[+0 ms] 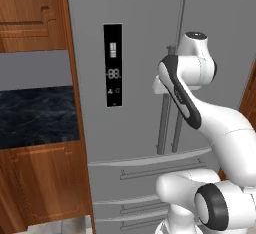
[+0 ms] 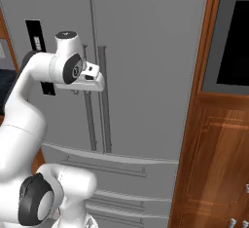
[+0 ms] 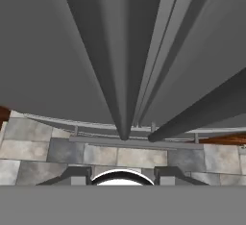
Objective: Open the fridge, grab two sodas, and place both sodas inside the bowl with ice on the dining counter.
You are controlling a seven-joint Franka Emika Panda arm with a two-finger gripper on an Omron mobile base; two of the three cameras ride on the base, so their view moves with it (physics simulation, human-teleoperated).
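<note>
- The fridge (image 1: 140, 53) is a grey steel French-door unit; both doors are closed.
- A black display panel (image 1: 113, 64) sits on the fridge's left door.
- Two vertical bar handles (image 2: 96, 100) flank the fridge's centre seam, above the drawer fronts (image 2: 112, 173).
- The gripper (image 3: 123, 177) is positioned at the fridge's centre seam, level with the upper part of the handles.
- In the hand view, the fingertips (image 3: 77, 175) stand apart with nothing between them; the jaws are open and empty.
- A tiled floor (image 3: 38, 147) lies below the fridge.
- A wood cabinet (image 2: 214, 163) adjoins the fridge's right side.
</note>
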